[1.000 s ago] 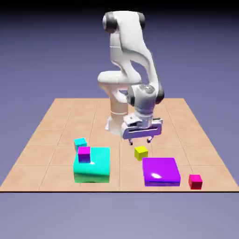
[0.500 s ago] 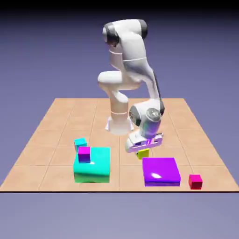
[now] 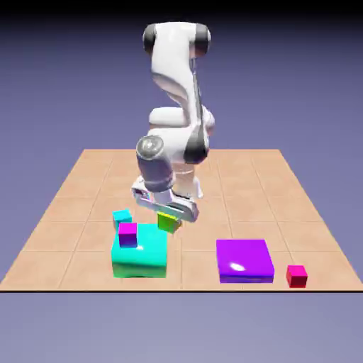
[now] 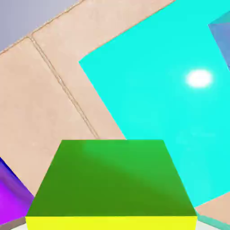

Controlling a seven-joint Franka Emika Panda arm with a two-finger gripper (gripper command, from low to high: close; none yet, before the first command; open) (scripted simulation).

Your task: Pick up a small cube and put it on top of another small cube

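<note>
My gripper [image 3: 169, 222] is shut on the small yellow cube [image 3: 168, 222], held above the level of the big cyan block's top, beside its far right corner. In the hand view the yellow cube [image 4: 112, 184] fills the lower half, its shaded face looking green, and hides my fingertips. Behind it spreads the cyan block's top [image 4: 170, 99]. A small magenta cube [image 3: 127, 233] sits on the cyan block's left part. A small cyan cube [image 3: 122, 218] rests on the table just behind it. A small red cube [image 3: 296, 276] lies at the front right.
A big flat purple block [image 3: 244, 259] lies on the tan tiled table [image 3: 71, 184] right of the cyan block, and its corner [image 4: 11, 197] shows at the hand view's lower left. The table's front edge runs just below the blocks.
The arm swung from behind the purple block toward the exterior view's left, carrying the yellow cube off the table to the cyan block's far right corner. The hand rolled as it went.
</note>
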